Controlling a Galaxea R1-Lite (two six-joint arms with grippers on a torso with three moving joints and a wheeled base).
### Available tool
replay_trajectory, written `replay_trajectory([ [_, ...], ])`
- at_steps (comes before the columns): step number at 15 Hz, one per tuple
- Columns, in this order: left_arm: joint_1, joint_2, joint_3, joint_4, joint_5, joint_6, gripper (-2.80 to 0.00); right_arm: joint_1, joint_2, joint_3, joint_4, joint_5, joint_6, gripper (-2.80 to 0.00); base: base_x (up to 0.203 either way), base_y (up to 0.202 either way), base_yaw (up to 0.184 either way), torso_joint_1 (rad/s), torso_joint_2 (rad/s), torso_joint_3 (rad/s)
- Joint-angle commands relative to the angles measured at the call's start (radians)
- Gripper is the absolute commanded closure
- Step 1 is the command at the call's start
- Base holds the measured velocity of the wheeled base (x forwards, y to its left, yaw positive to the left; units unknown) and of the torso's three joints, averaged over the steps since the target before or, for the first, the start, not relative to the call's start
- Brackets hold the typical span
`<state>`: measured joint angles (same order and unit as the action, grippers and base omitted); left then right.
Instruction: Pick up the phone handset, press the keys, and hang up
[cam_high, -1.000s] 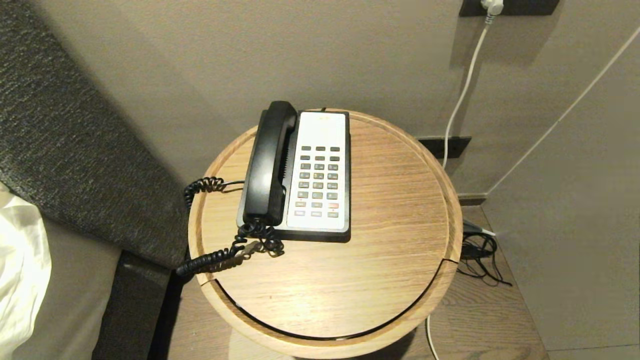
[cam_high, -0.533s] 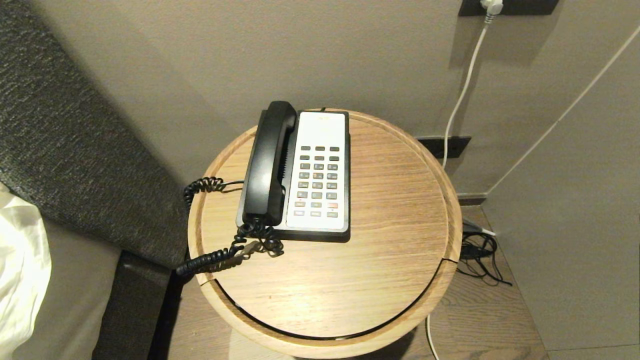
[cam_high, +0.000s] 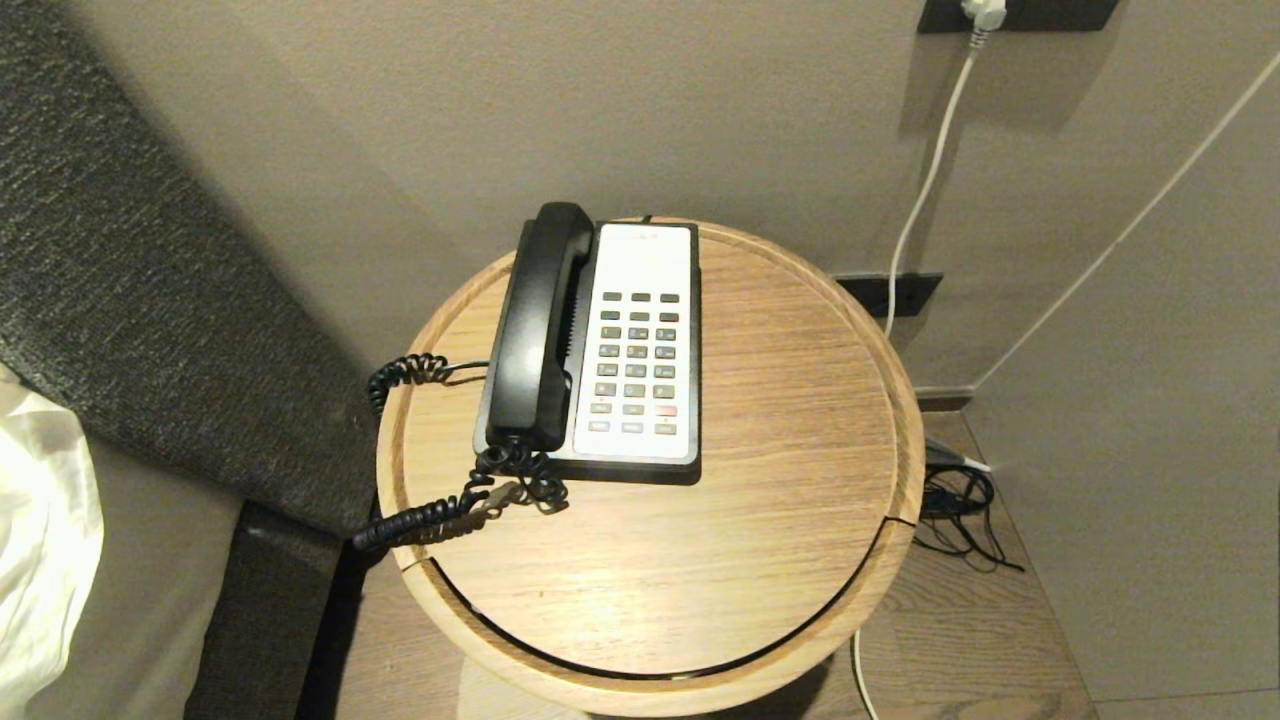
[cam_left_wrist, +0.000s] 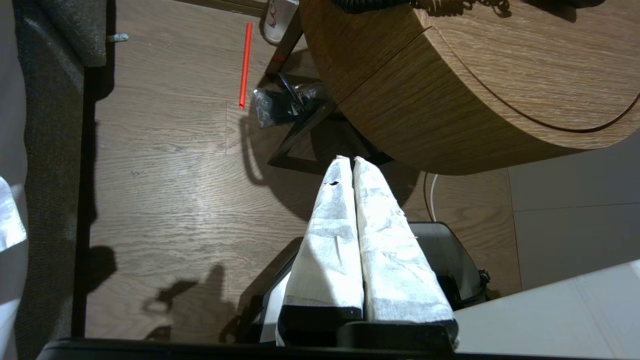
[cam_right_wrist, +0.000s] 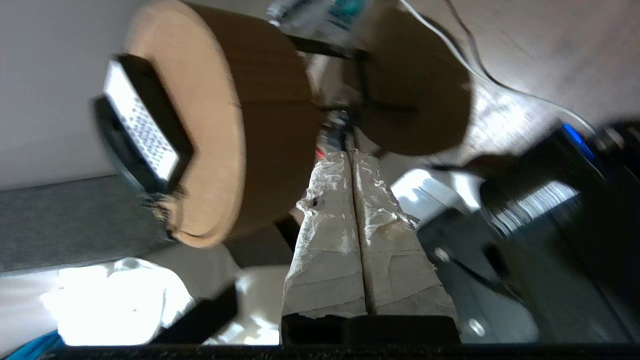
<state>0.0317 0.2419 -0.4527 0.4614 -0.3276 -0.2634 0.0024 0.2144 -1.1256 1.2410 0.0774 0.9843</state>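
1. Handset: the phone handset (cam_high: 540, 325) lies in its cradle along the left side of the phone base (cam_high: 590, 455), rounded ends seated, long axis running away from me.
2. Its coiled cord (cam_high: 440, 510) leaves the near end, loops over the table's left edge, and comes back up as a second coil further along that rim.
3. The keys (cam_high: 637, 365) sit in a grid on the white faceplate just right of the handset: mostly dark grey, a few light ones in the nearest rows, one reddish.
4. The phone rests on the far-left part of my round wooden table (cam_high: 760, 520), which stands against the wall; a dark upholstered headboard (cam_high: 130, 290) is to its left.
5. My left gripper (cam_left_wrist: 348, 161) hangs low beside the table, below the level of its top, over the wood floor. Its wrapped fingers (cam_left_wrist: 330, 240) are pressed together with nothing between them.
6. My right gripper (cam_right_wrist: 348, 154) is also down below the tabletop, well apart from the phone. Its fingers meet along their length, empty.
7. Neither arm appears in the head view.
8. A red stick (cam_left_wrist: 244, 65) lies on the floor near the table leg.
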Motion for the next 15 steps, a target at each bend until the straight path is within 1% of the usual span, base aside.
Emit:
replay_trajectory([
  [1,0.001,-0.009,0.008,0.002,0.006,0.0,0.0,-0.008,-0.082,0.017,0.052,0.004,-0.005,0.0,0.0,0.0,0.0,0.0,0.0,0.0],
  [3,0.0,-0.005,0.011,0.002,0.01,0.005,0.0,-0.009,-0.107,0.058,0.057,0.002,-0.072,0.0,0.0,0.0,0.0,0.0,0.0,0.0],
  [5,0.0,0.02,0.021,-0.005,-0.025,0.041,0.0,-0.009,-0.107,0.053,0.059,0.001,-0.071,0.0,0.0,0.0,0.0,0.0,0.0,0.0],
  [6,0.0,0.028,0.026,-0.008,-0.072,0.067,0.0,-0.009,-0.107,0.053,0.066,0.001,-0.069,0.0,0.0,0.0,0.0,0.0,0.0,0.0],
  [7,0.001,0.023,0.048,-0.009,-0.101,0.081,0.0,-0.009,-0.107,0.052,0.067,0.001,-0.07,0.0,0.0,0.0,0.0,0.0,0.0,0.0],
  [10,-0.008,-0.05,0.12,-0.009,-0.121,0.088,0.0,-0.009,-0.107,0.056,0.074,0.001,-0.061,0.0,0.0,0.0,0.0,0.0,0.0,0.0],
  [11,-0.009,-0.05,0.123,-0.009,-0.115,0.089,0.0,-0.009,-0.109,0.059,0.075,0.001,-0.061,0.0,0.0,0.0,0.0,0.0,0.0,0.0],
  [12,-0.009,-0.051,0.128,-0.009,-0.095,0.09,0.0,-0.009,-0.109,0.061,0.077,-0.001,-0.061,0.0,0.0,0.0,0.0,0.0,0.0,0.0],
  [14,-0.011,-0.063,0.151,-0.014,-0.035,0.091,0.0,-0.008,-0.109,0.085,0.081,-0.001,-0.062,0.0,0.0,0.0,0.0,0.0,0.0,0.0],
  [15,-0.014,-0.079,0.169,-0.02,-0.026,0.106,0.0,-0.009,-0.109,0.101,0.077,-0.001,-0.061,0.0,0.0,0.0,0.0,0.0,0.0,0.0],
])
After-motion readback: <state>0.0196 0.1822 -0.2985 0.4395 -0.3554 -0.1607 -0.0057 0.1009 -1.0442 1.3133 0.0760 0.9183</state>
